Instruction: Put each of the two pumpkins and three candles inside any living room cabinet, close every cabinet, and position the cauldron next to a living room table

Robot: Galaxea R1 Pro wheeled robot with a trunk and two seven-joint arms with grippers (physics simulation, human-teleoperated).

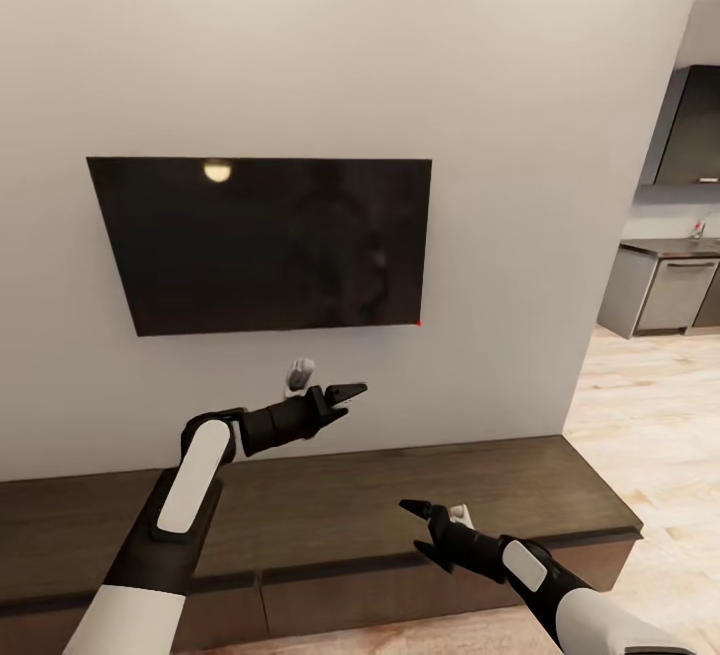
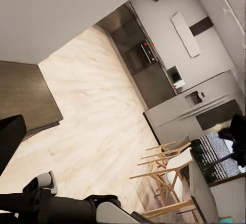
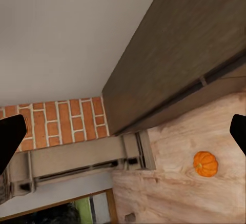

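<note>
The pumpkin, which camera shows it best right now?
The right wrist view: the orange pumpkin lies on the pale wood floor, apart from the dark-brown cabinet. In the head view the cabinet sits under the wall TV, with no pumpkin there. The left wrist view looks toward the kitchen.

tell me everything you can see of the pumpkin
The pumpkin shows in the right wrist view: small, bright orange, flattened-round with ribbed sides. It lies alone on the pale wood floor, in front of the long dark-brown cabinet, apart from it. Nothing touches it but the floor; its stem can just be made out.
</note>
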